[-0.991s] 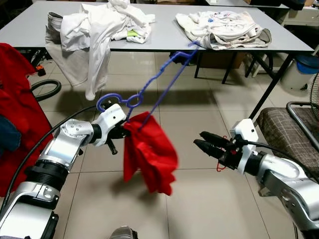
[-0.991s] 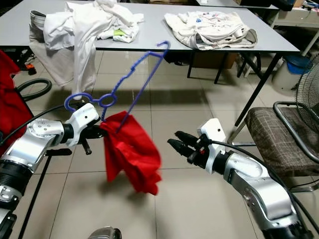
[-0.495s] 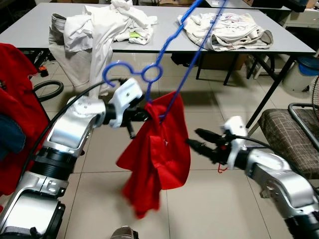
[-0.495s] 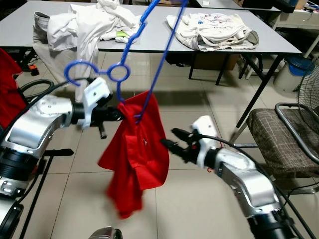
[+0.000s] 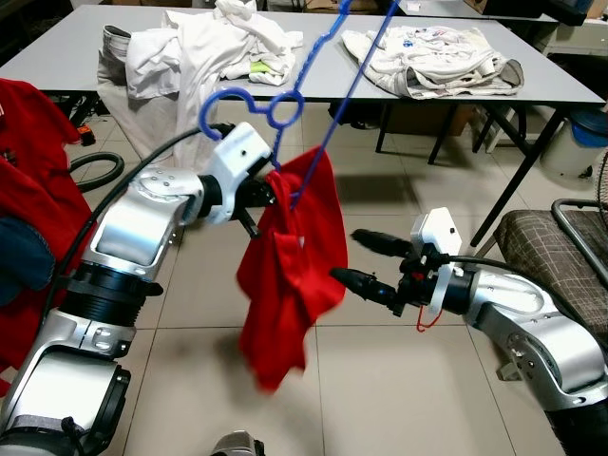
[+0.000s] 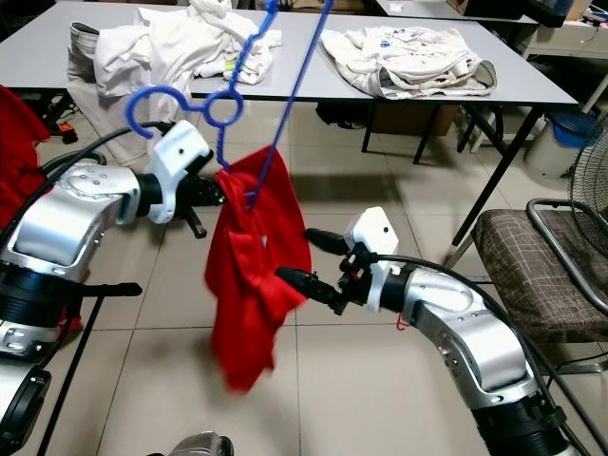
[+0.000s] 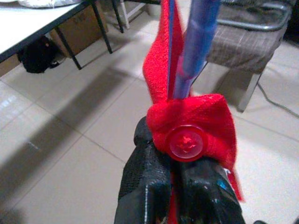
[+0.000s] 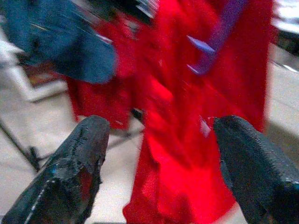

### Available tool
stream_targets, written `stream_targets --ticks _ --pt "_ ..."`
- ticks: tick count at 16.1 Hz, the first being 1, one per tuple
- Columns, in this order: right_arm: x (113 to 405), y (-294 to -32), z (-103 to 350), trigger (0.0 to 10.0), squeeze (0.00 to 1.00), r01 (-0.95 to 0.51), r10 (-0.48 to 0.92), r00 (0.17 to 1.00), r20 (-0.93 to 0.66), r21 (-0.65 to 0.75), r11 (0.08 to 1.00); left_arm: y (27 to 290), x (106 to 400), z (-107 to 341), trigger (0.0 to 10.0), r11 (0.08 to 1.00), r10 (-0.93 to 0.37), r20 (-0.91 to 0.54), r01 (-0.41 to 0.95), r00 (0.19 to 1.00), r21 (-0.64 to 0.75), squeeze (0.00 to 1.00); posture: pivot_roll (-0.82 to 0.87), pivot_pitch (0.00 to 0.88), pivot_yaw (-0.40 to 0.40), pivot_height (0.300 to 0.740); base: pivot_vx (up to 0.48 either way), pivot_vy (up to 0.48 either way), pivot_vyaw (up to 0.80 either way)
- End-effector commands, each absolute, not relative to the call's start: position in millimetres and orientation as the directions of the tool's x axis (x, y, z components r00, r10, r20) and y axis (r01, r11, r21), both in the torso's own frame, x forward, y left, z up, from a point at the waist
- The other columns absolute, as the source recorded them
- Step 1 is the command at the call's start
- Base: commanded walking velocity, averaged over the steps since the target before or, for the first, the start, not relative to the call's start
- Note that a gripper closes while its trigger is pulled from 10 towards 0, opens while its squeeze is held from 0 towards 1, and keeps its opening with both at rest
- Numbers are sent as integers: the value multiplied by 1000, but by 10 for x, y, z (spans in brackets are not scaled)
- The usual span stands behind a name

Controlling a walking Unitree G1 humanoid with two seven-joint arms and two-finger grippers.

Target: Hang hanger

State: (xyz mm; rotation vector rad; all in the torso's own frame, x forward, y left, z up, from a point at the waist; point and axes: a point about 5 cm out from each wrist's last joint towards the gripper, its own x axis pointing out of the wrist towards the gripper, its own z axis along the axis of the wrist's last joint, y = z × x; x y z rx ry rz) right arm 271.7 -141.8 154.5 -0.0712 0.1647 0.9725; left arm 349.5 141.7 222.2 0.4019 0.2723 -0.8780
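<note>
A: In the left eye view, at about nine o'clock from the right gripper [image 5: 359,258], the red shirt [image 5: 290,261] hangs off the blue hanger [image 5: 285,100]. The hanger's long axis runs up toward one o'clock, out past the top edge. The left gripper [image 5: 258,195] is clamped on the shirt's collar where it meets the hanger; the right one is spread wide with nothing in it, its lower finger in front of the cloth.

B: So which arm is nearer?

A: The left already has it. I'd judge the right is only there to steady or straighten the cloth.

B: And the right eye view?

A: Same layout. One hanger, one red shirt on it, two heaps of white clothes [image 6: 185,38] on the grey table [image 6: 313,85], and more red cloth at the far left edge, at nine o'clock.

B: Left wrist view?

A: The fingers [image 7: 145,186] are closed on a red fold with one button [image 7: 186,142], and the blue hanger shaft rises straight out of the pinch toward twelve.

B: Right wrist view?

A: Two black fingertips [image 8: 77,168] set far apart, the red shirt between and beyond them, blurred. A dark blue garment [image 8: 65,51] sits off at ten o'clock.
</note>
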Motion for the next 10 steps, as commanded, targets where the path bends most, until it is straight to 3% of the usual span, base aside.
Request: stream_targets --ticks 1,5,9,10 --pt "2802 -1531 1508 10000 1000 -763 748 632 -202 8 647 1339 3467 2419 0 542 -732 -330 803 597 248 0 58 29 -20 740 0 0 0" --pt "2948 -1783 1670 10000 1000 -601 599 796 -87 0 799 1286 3404 2573 0 484 -788 -294 839 541 248 0 54 30 -17 740 0 0 0" --pt "2951 -1803 1618 10000 1000 -673 667 737 -109 -24 739 1172 3336 2690 0 439 -845 -241 876 477 199 0 45 34 -7 740 0 0 0" --pt "2966 -1789 1581 10000 0 -705 697 705 -132 -27 709 1118 3303 2760 0 410 -870 -215 893 444 185 0 45 36 -7 740 0 0 0"
